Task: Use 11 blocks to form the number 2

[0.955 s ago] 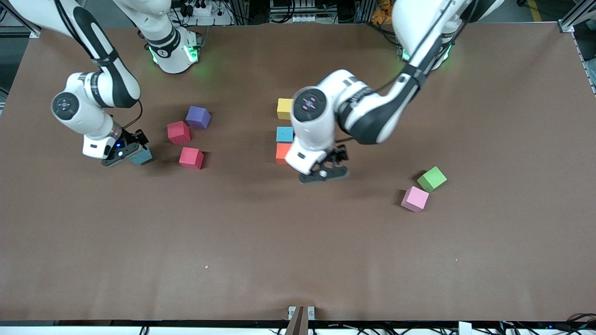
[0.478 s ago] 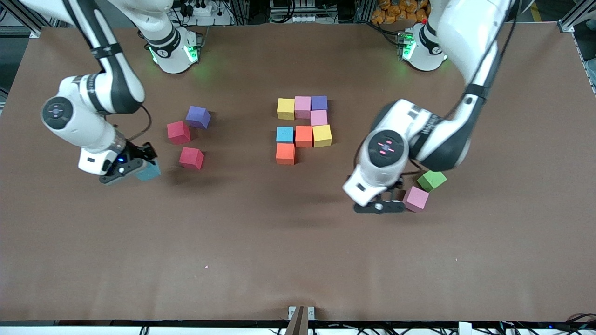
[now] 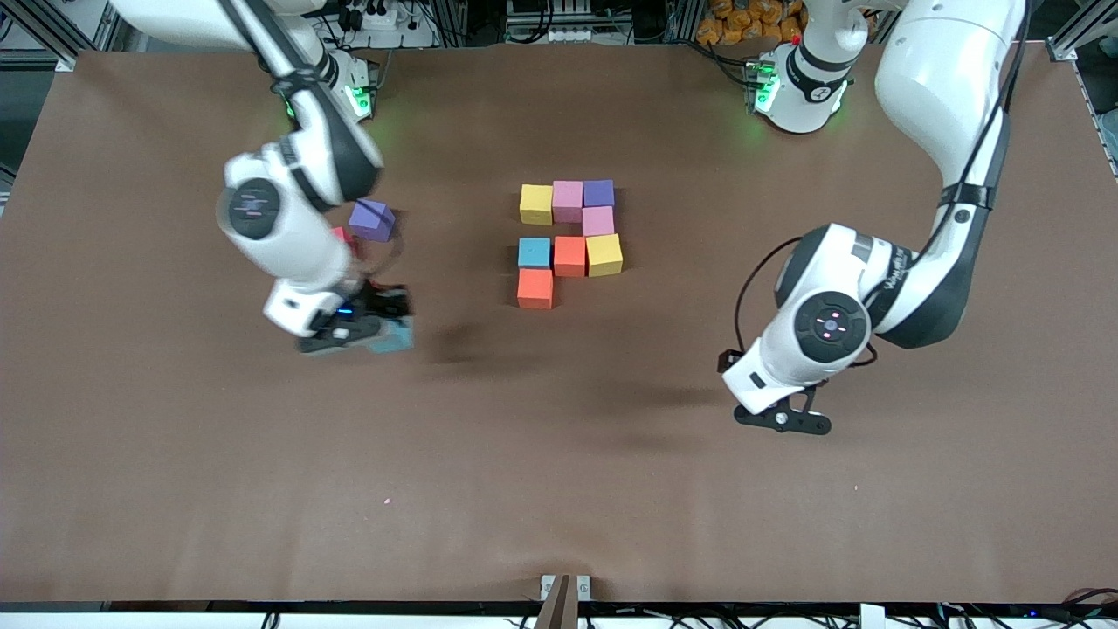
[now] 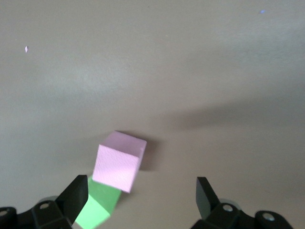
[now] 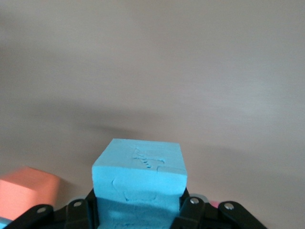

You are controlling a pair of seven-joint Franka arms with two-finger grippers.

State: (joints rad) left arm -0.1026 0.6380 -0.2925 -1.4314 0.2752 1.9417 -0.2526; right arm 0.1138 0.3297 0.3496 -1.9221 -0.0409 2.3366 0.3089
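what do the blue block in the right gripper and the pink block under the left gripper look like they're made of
Blue block: likely soft foam, matte; dented marks and a faint crack on its faces, no shine. Pink block: probably the same matte foam; flat, even colour with no glare, slightly soft edges.

We are seeing a brown table [image 3: 611, 489] carrying matte cubes in plain colours. In the number 2 [image 3: 569, 241] cluster, yellow [image 3: 535, 203], pink [image 3: 567, 200] and purple [image 3: 598, 192] cubes are showing, then pink [image 3: 597, 220], blue [image 3: 534, 252], orange [image 3: 569, 256], yellow [image 3: 604, 254] and orange [image 3: 534, 288]. A loose purple cube [image 3: 371, 219] is showing. We are viewing a light blue cube [image 5: 139, 183], a pale pink cube [image 4: 119, 161] and a bright green cube [image 4: 95, 210].
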